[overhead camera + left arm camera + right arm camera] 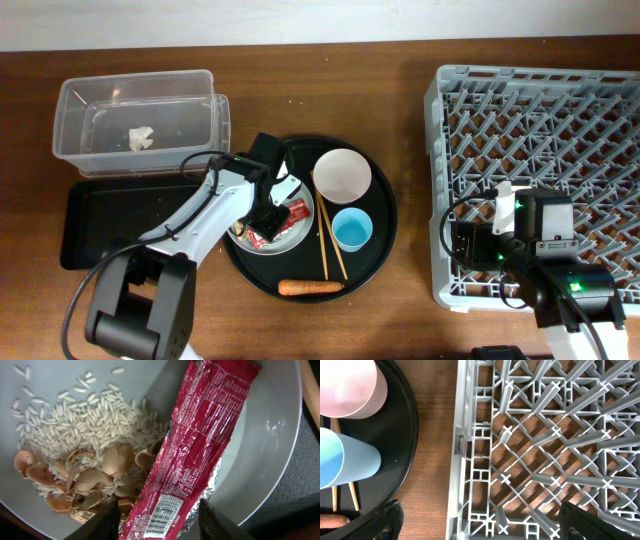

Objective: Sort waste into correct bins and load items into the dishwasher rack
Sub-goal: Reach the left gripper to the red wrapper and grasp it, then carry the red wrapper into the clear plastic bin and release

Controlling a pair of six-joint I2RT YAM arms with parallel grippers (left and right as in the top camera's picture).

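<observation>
Grey plate [298, 236], left of centre: rice [85, 420], beige scraps [95, 477], glossy red wrapper [195, 445] between spread jaws of left gripper [159, 521]. Clear tub [70, 110], upper left: crumpled tissue [141, 136]. Above lattice rack [462, 420], right gripper [480, 525] jaws spread.

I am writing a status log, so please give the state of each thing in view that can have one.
Tub: open, tissue inside.
Plate: holds rice, scraps, wrapper.
Bowl: upright, empty.
Cup: upright, empty.
Chopsticks: lying on round tray.
Carrot: lying on round tray.
Rack: no dishes in visible part.
Left gripper: open, straddling wrapper.
Right gripper: open, above rack's edge.
</observation>
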